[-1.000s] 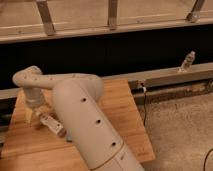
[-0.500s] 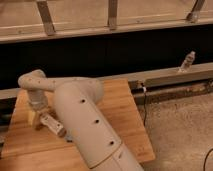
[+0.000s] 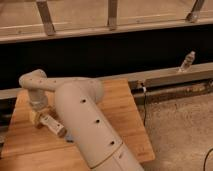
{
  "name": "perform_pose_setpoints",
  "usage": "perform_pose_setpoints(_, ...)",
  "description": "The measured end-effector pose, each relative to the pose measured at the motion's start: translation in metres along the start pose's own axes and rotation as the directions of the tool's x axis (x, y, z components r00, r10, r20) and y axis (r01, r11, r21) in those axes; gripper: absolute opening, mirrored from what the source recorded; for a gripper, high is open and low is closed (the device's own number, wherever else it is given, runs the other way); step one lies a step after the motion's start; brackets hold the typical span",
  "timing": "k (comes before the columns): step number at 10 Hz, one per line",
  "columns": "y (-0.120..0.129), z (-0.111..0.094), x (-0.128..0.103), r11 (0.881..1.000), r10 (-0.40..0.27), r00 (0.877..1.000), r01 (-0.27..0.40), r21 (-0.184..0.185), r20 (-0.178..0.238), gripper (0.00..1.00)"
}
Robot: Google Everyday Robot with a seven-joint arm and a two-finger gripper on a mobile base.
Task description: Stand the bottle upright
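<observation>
**Camera view: bottle lying flat at the gripper, left side of the table**

1. Bottle. The bottle is lying on its side on the wooden table, in the left half of the tabletop. It is not standing upright. Its long axis is running diagonally, with one end pointing up and left toward the gripper and the other end pointing down and right toward the thick link of the arm. Its body is showing cream-white; the label print is too faint to read.

2. Gripper. The gripper is hanging low over the tabletop, directly at the upper-left end of the bottle. Whether it is spread, pressed together or pinching the bottle cannot be told, and contact with the bottle cannot be confirmed either.

3. Arm. The arm is entering from the bottom edge, rising as a wide cream-white link across the middle of the table, then bending left into a slimmer section that is turning downward to the wrist above the gripper. The wide link is covering the table just right of the bottle.

4. Surroundings. A pale rail is running along the far edge of the table and continuing to the right. A tiny clear bottle is standing on that rail, well apart from the table. A dark cable is hanging down beside the right edge of the table over the speckled floor. A black band is spanning the background behind the rail, with metal brackets above it.
</observation>
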Motion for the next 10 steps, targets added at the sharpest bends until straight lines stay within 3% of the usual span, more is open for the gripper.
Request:
perform_pose_setpoints(5,0.001,0.001,0.0,1.0,0.001,1.0,-0.001,0.011,-0.001,0.04)
perform_pose_setpoints(10,0.008,-0.013,-0.007,0.999,-0.005,0.998,0.003,0.035,0.06,0.0)
